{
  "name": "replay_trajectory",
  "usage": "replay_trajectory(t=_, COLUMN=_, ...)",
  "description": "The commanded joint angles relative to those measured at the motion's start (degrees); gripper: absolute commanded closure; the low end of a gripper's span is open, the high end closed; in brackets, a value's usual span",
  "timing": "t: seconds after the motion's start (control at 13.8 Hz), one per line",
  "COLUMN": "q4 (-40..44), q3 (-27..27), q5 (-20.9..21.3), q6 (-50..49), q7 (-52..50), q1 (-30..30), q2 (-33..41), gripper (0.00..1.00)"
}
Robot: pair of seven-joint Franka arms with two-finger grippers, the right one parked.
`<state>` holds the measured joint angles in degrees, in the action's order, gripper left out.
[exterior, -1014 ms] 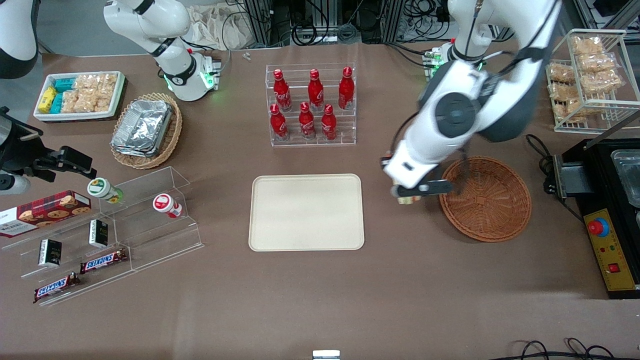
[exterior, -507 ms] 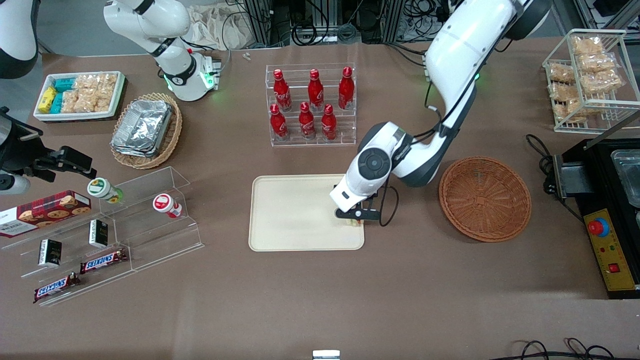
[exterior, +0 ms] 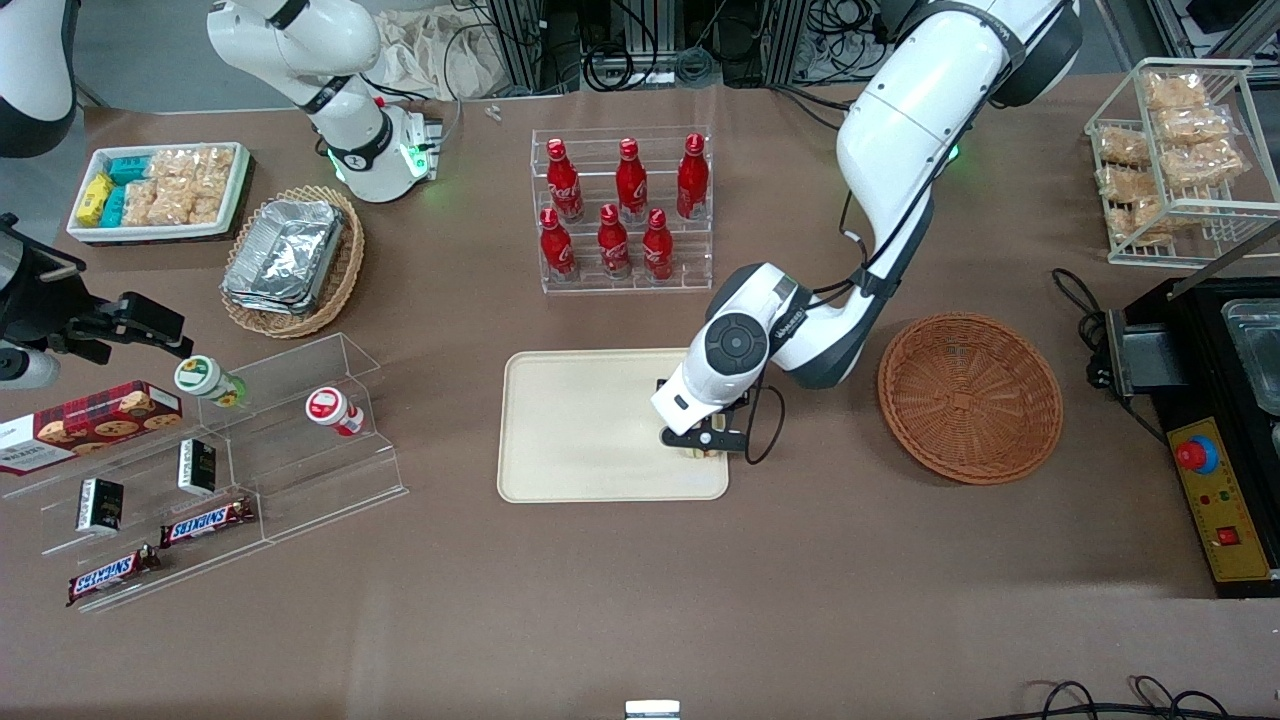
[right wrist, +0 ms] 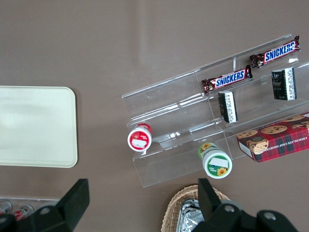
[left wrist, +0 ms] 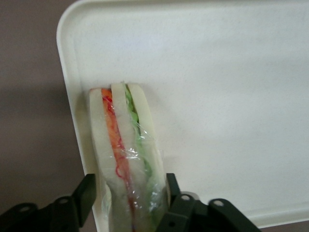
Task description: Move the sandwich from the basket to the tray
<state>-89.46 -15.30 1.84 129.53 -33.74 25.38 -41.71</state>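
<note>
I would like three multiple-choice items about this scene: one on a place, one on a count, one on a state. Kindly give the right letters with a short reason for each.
1. Where is the gripper?
A. over the reddish-brown basket
B. over the cream tray's end nearest that basket
C. beside the bottle rack

2. How many red bottles stand in the clear rack?
A. four
B. six
C. eight

3. What state is the sandwich in?
A. lying flat in the basket
B. held on edge between the jaws, over the tray
C. lying on the bare table

Key: 1 B, the front view shows the gripper above the tray at its basket end. 2 B, two rows of three. 3 B, the wrist view shows the jaws closed on both bread sides, filling edge facing the camera.
</note>
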Motion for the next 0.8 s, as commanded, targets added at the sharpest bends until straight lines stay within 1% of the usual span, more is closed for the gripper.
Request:
replay_trajectory(t=0.0, q4=0.51, q3=0.62, q5=0.97, q6=-4.17, q7=-0.10, q1=0.37, q2=5.39, gripper=0.00)
replay_trajectory(t=0.22, q4=2.44, q3=0.71, q5=0.62, q6=-12.08, q7=1.91, q1=-1.99, q2=12.16, gripper=0.00)
replay_trajectory(t=0.36, q4=3.59, q3=0.45, q5=-0.78, q6=-19.19, q7=4.72, q1=-5.85, q2=16.29, gripper=0.00)
replay_trajectory(t=0.51, q4=4.46, q3=0.70, q5=-7.00, q6=-27.71, q7=6.75, q1=-11.02, q2=20.95, gripper=0.00)
replay_trajectory(t=0.65, q4=6.04, q3=0.62, q5=-8.26, q6=-36.68, q7=9.63, q1=-18.05, q2=24.38, gripper=0.00)
replay_trajectory(t=0.72, q4=7.01, q3=0.62, q5=-8.35, q6=-38.89, q7=14.09, q1=-20.35, q2=25.27, gripper=0.00)
